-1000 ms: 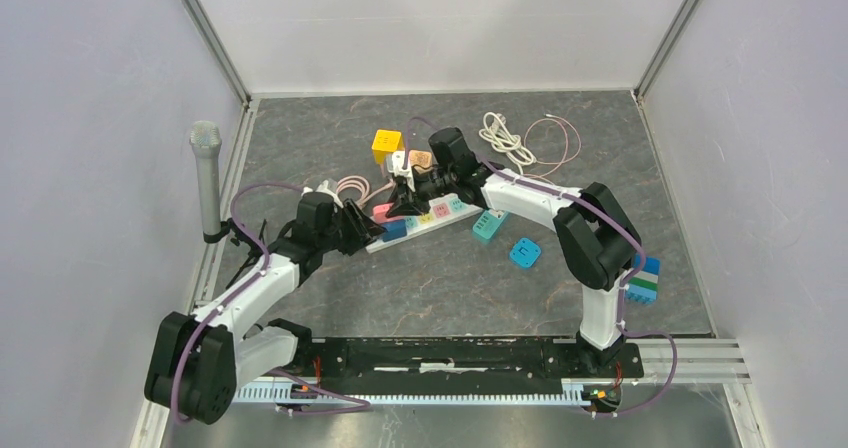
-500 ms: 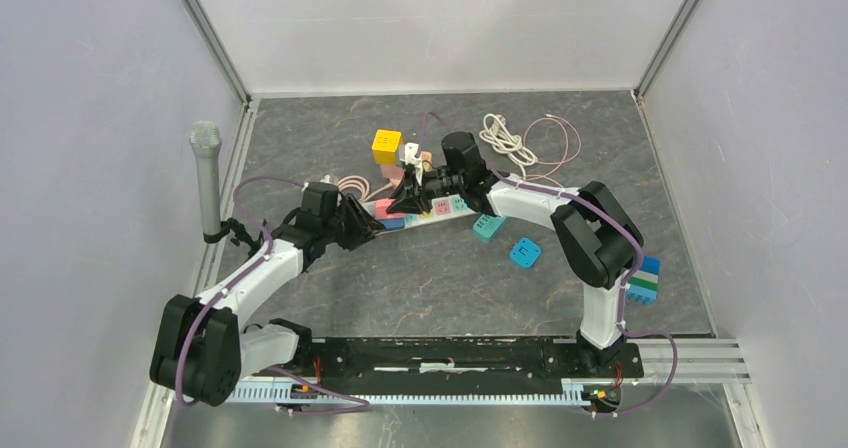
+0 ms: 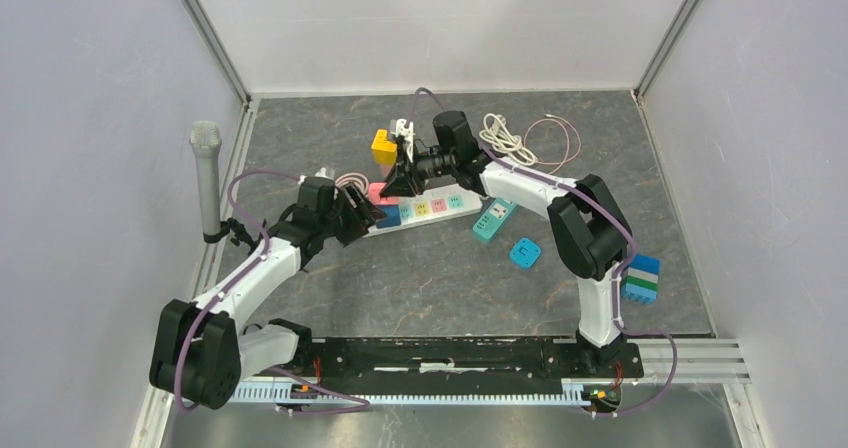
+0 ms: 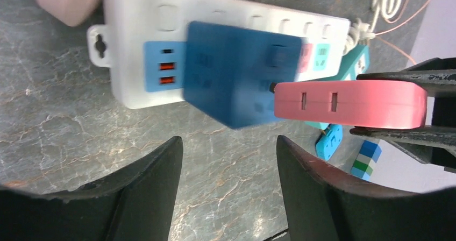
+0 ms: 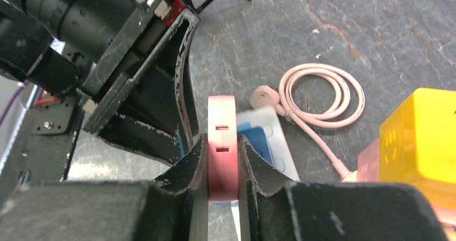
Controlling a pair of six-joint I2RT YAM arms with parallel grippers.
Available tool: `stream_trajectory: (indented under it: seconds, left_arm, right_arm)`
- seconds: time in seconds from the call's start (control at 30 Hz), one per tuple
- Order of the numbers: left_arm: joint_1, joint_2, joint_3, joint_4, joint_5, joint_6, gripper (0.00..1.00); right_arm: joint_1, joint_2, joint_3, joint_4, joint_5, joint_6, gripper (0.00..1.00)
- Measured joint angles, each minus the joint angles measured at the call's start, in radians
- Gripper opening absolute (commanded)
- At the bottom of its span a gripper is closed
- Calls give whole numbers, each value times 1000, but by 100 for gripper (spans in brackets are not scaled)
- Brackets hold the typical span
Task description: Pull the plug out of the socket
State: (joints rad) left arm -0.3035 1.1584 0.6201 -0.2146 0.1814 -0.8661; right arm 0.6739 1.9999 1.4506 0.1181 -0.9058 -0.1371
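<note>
The white power strip lies mid-table and also shows in the left wrist view. A blue plug sits in it near its left end. My right gripper is shut on a flat pink plug and holds it over the strip's left end. The plug looks raised clear of the strip; its prongs are hidden. My left gripper is open and empty, low over the table just short of the strip's left end.
A yellow cube and a coiled pink cable lie behind the strip. White and thin pink cables lie at the back. A teal adapter, a blue adapter, stacked bricks and a microphone are around.
My right gripper has moved back with the pink plug. The power strip has swung from tilted to less tilted. My left gripper has shifted slightly back with it.
</note>
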Motion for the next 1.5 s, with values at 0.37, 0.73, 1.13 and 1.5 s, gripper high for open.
stream_trajectory:
  seconds: [0.37, 0.73, 1.13, 1.5]
  left_arm:
    - [0, -20, -60, 98, -24, 0, 69]
    - [0, -106, -79, 81, -85, 8, 70]
    - [0, -259, -68, -6, -154, 63, 84]
    - [-24, -214, -43, -3, -63, 129, 84]
  right_arm:
    - [-2, 12, 28, -6, -34, 141, 0]
    - [-2, -2, 5, -17, 79, 176, 0]
    - [-29, -336, -227, -151, 312, 158, 0]
    - [-28, -603, -620, -457, 472, 154, 0]
